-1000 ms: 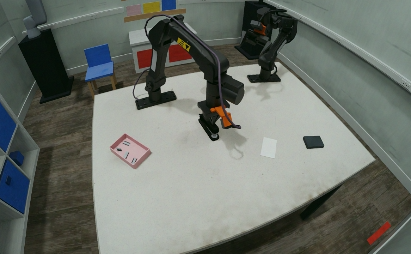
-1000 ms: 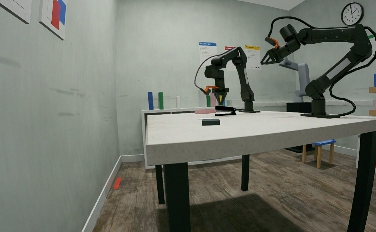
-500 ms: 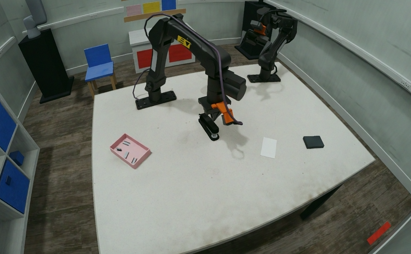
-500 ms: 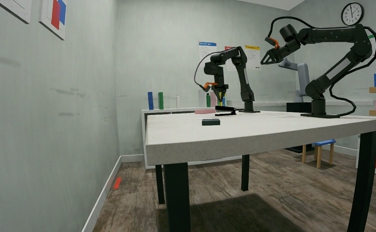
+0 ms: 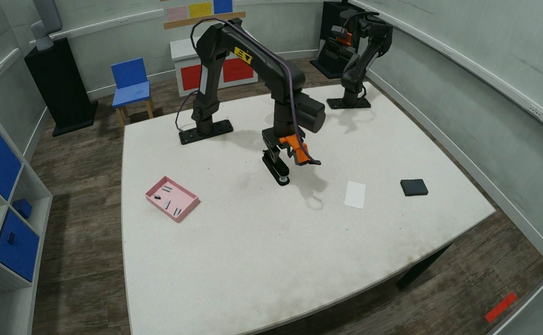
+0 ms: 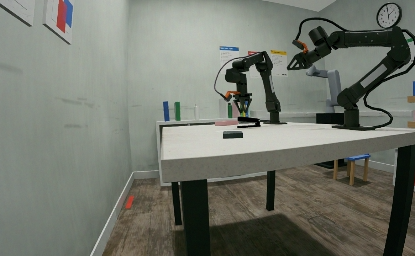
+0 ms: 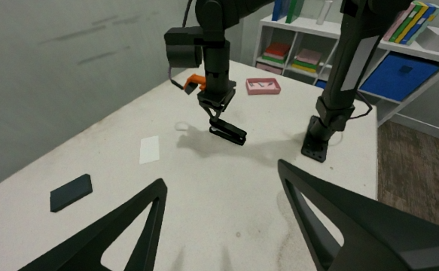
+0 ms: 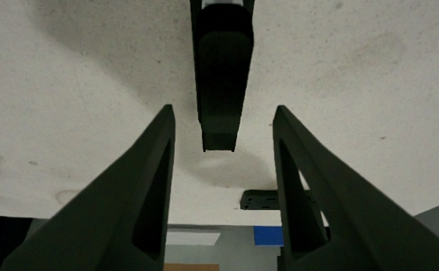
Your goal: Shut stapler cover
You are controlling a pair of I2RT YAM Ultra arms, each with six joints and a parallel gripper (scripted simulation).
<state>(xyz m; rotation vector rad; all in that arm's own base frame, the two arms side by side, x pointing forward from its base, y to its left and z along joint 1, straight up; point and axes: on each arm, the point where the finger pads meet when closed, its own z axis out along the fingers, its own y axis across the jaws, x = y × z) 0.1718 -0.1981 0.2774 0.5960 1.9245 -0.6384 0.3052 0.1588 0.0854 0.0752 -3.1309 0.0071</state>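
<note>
Hovering over the black stapler point(image 5: 275, 167) point(image 6: 248, 121) point(image 7: 227, 132) point(image 8: 224, 71) on the worktop point(image 5: 240, 266) point(image 6: 298, 137) point(image 7: 204, 211) point(image 8: 336, 94), the right end effector point(image 5: 283, 156) point(image 6: 243, 111) point(image 7: 218, 116) point(image 8: 224, 113) is partly open and empty, perhaps to let go after pushing the cover down. The left one point(image 6: 288, 68) point(image 7: 221, 173) waits wide, out of the way.
</note>
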